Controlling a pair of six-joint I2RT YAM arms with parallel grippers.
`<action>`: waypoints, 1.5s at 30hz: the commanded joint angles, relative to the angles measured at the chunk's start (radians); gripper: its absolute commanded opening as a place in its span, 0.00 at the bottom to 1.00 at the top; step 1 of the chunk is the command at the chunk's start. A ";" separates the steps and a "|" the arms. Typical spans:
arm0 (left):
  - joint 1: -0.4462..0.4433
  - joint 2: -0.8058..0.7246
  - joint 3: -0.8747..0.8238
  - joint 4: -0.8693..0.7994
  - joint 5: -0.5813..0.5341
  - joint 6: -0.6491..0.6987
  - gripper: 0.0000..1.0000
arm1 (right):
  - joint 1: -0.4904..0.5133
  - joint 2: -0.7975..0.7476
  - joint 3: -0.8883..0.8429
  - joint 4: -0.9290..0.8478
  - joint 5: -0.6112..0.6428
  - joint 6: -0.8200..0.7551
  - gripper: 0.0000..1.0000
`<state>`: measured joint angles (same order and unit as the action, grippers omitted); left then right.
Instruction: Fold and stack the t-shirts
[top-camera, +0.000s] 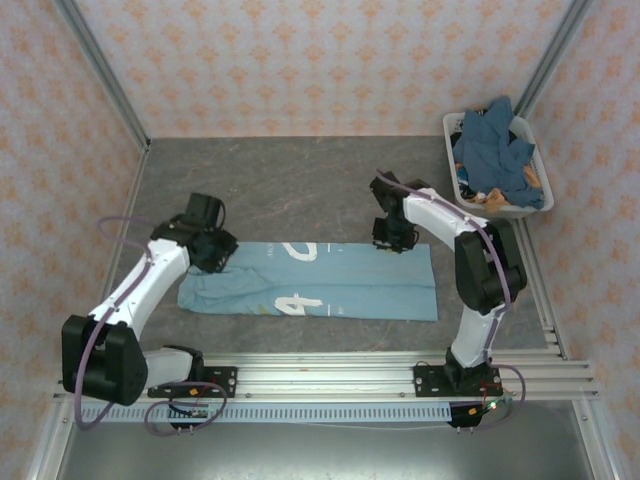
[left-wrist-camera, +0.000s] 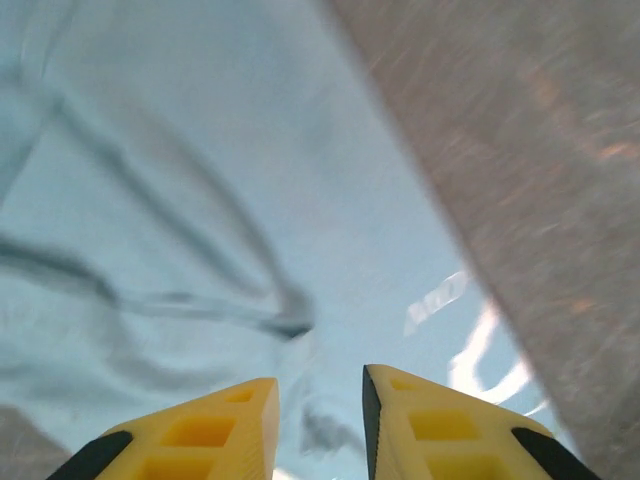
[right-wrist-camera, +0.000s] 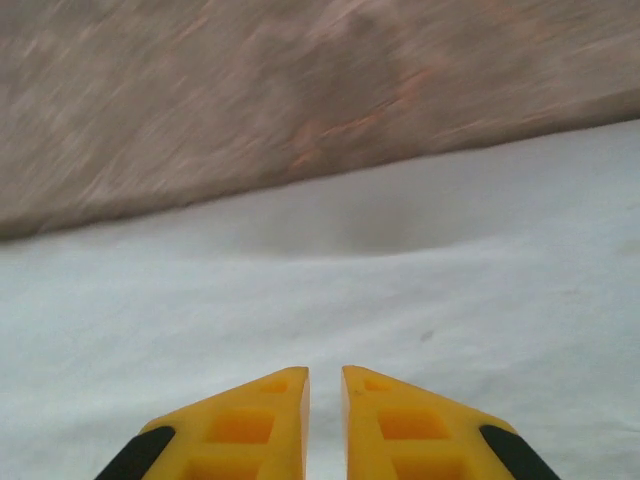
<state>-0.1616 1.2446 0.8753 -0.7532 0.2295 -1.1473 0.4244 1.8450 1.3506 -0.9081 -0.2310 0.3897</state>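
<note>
A: How do the jaws of the left gripper (left-wrist-camera: 320, 388) stand?
B: Its yellow fingers (left-wrist-camera: 220, 425) are a little apart, and nothing is between them. Under them lies the light sky-blue cloth t-shirt (top-camera: 330, 285) with white printed characters, wrinkled at that place.
A: And the right gripper (right-wrist-camera: 325, 375)?
B: Its jaws are nearly together, with a thin gap, and they pinch nothing. It is over the far edge of the same shirt, where the cloth meets the grey stone-patterned table (top-camera: 290, 190).
A: Where does the shirt lie?
B: It lies flat, as a long band, in the middle of the table. The left gripper is at its far left corner.
A: Other shirts?
B: A heap of darker blue t-shirts (top-camera: 495, 150) sits in the white plastic basket (top-camera: 541, 185) at the far right, well apart.
</note>
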 joint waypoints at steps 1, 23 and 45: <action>-0.068 -0.013 -0.066 0.016 0.001 -0.213 0.27 | 0.036 0.057 0.045 -0.009 -0.058 -0.053 0.16; 0.032 0.772 0.515 0.031 -0.100 0.020 0.22 | -0.139 0.187 0.012 -0.079 0.048 0.059 0.14; -0.027 1.582 1.889 0.299 0.130 -0.080 0.41 | 0.170 0.010 -0.121 0.152 -0.143 0.696 0.16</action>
<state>-0.2070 2.8643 2.7224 -0.5102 0.3706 -1.2301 0.6060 1.8599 1.1923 -0.6914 -0.4393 1.0370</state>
